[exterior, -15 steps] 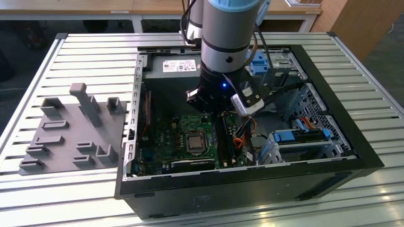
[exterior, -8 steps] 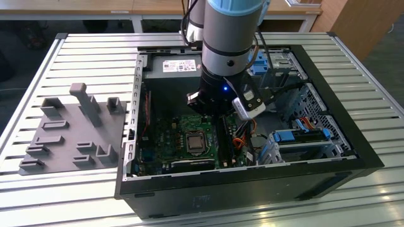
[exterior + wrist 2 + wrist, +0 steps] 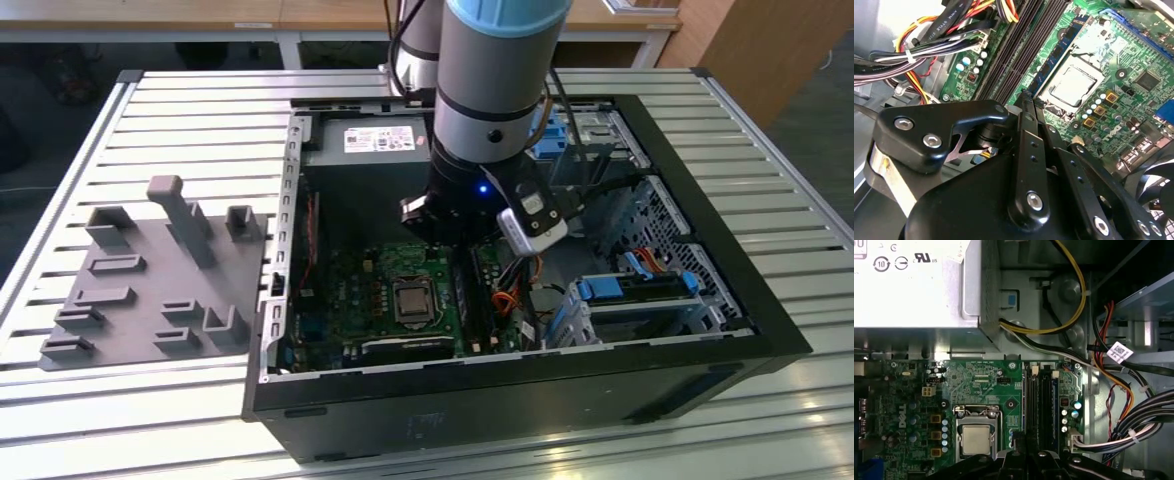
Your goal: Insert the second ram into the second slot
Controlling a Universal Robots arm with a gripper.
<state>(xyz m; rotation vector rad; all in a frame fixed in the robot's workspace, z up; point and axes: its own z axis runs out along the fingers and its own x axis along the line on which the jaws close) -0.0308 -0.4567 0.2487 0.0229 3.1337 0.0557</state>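
Observation:
The open computer case [image 3: 747,330] lies on the table with its green motherboard [image 3: 350,290] facing up. My gripper [image 3: 467,245] reaches down into it over the black memory slots [image 3: 465,295]. In the second wrist view the gripper [image 3: 1027,97] is shut, and its tips meet the near end of the second ram [image 3: 1056,55]. This thin dark-blue stick stands on edge between the black slots [image 3: 1014,55] and the CPU socket [image 3: 1074,85]. I cannot tell how deep it sits. The first wrist view has the slots [image 3: 1040,405] running straight away from the gripper [image 3: 1026,455].
A silver power supply [image 3: 909,285] fills the case's far end. Cable bundles [image 3: 1134,425] run beside the slots, opposite the CPU socket [image 3: 975,440]. Drive bays with light-blue latches [image 3: 641,290] sit at the exterior view's right. A grey fixture [image 3: 147,270] lies left of the case.

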